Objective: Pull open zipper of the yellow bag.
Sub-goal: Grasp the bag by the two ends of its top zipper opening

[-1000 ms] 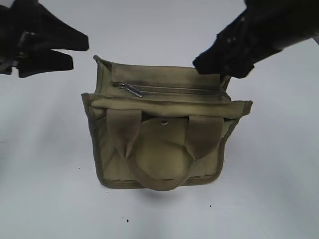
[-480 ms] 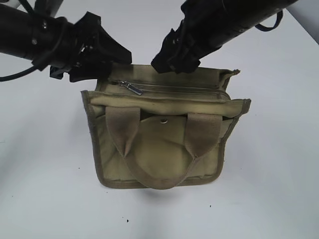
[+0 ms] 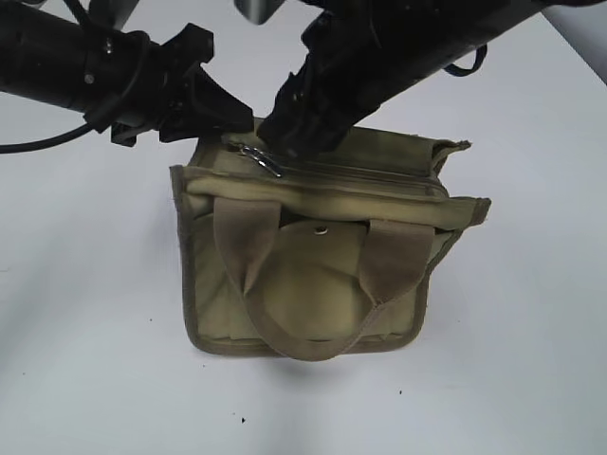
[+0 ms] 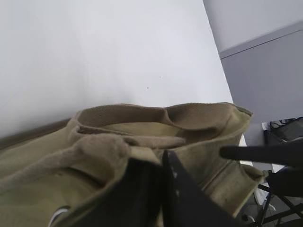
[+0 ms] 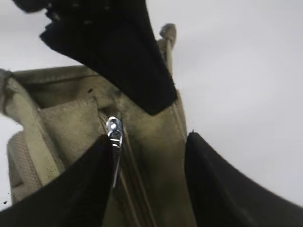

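Note:
The yellow bag [image 3: 322,284] stands on the white table with its top zipper [image 3: 379,175] closed. The silver pull tab [image 3: 261,159] lies at the zipper's left end. My left gripper [image 3: 232,118] reaches in from the left, and in the left wrist view it [image 4: 163,153] is shut on the bag's back-left top edge [image 4: 142,142]. My right gripper [image 3: 285,142] comes down from the upper right over the zipper's left end. In the right wrist view it [image 5: 147,139] is open, straddling the top panel. The pull tab [image 5: 114,130] lies just beside its left finger [image 5: 80,184].
One looped webbing handle hangs over the bag's front pocket, which has a round snap stud [image 3: 321,228]. White table [image 3: 85,332] surrounds the bag. A dark frame and grey wall [image 4: 265,71] lie beyond the table's far edge.
My left gripper moved in to the bag's back-left corner and closed on it. My right gripper travelled left along the bag top to the pull tab. The bag shifted slightly right.

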Available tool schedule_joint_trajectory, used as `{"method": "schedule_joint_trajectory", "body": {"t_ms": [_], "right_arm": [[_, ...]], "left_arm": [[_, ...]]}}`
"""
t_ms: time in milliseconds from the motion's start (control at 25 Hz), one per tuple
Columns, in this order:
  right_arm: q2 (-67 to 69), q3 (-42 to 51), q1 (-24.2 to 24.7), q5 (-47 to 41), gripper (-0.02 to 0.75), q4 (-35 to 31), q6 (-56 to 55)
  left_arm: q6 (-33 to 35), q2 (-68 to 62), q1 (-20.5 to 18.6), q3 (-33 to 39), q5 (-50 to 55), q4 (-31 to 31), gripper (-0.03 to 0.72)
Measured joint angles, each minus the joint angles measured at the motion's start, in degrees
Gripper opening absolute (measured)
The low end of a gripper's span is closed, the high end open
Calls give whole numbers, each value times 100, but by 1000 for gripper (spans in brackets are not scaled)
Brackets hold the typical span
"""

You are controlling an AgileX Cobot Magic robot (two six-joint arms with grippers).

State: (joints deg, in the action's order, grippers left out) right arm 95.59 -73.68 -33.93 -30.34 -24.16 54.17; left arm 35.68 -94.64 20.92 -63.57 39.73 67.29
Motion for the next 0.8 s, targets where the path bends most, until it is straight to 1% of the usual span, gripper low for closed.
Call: {"method": "schedule_joint_trajectory", "body": {"t_ms": [400,600,800], "right_arm": [[7,0,-57,-5,385,5,72],[31,0,-57,-228,385,-22,72],[252,0,-57,-263,384,-46,72]], "left_arm": [[0,0,0,-17,124,46,31],[6,0,0,-17,131,62,29],[11,0,0,-17,133,67,29]]}}
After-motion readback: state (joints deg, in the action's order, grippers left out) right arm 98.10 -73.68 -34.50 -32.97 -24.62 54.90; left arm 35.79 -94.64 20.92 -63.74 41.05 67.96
